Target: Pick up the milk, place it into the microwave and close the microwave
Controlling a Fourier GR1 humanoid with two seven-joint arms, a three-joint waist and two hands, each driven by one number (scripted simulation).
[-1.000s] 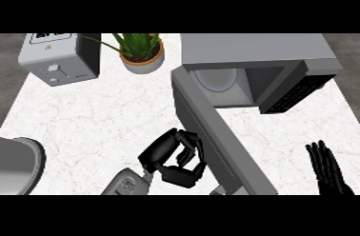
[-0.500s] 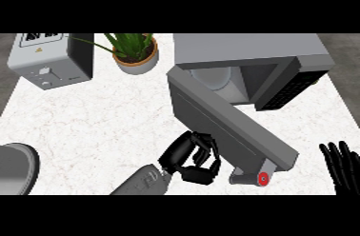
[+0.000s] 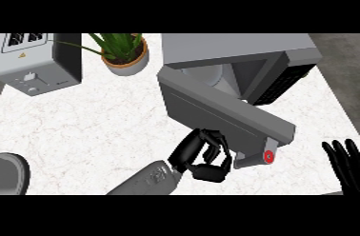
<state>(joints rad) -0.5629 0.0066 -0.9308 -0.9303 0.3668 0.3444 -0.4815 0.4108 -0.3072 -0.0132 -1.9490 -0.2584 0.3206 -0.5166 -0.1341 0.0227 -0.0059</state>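
Grey microwave, one door, two black hands, one toaster.

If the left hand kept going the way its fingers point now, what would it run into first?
The left hand sits with curled fingers against the outer face of the open microwave door, pointing up and right. Going straight on, it would meet that door first; it looks to be already touching, though depth is hard to judge.

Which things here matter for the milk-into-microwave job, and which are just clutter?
Job: microwave; its door, partly swung toward shut; left hand, curled at the door; milk not visible.
Clutter: toaster; potted plant; grey object at left edge; right hand, resting.
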